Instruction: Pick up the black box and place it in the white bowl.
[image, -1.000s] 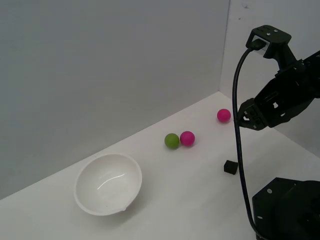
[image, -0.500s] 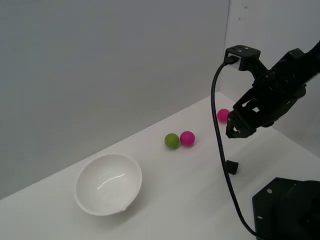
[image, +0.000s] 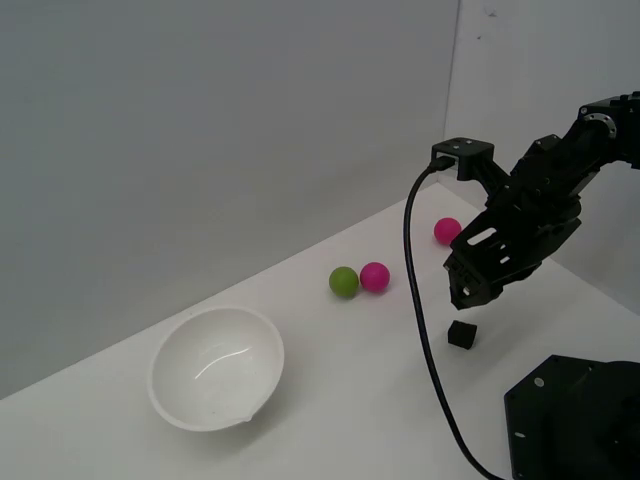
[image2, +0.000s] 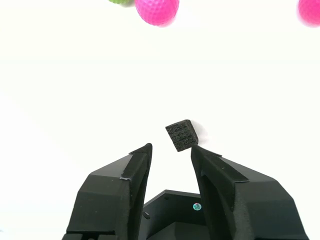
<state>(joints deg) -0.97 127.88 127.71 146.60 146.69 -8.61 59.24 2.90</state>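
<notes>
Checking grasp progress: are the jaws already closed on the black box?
No, the black box sits on the table beyond the open jaws, untouched.

A white table (image: 350, 370) fills the lower part of the exterior view, running from 7 o'clock up to 2 o'clock; a plain grey-white wall (image: 220, 130) rises behind it, covering 9 to 12 o'clock; a second, paler wall (image: 520, 70) meets it at a vertical corner near 1 o'clock; the light is soft and even, casting faint shadows on the table.
</notes>
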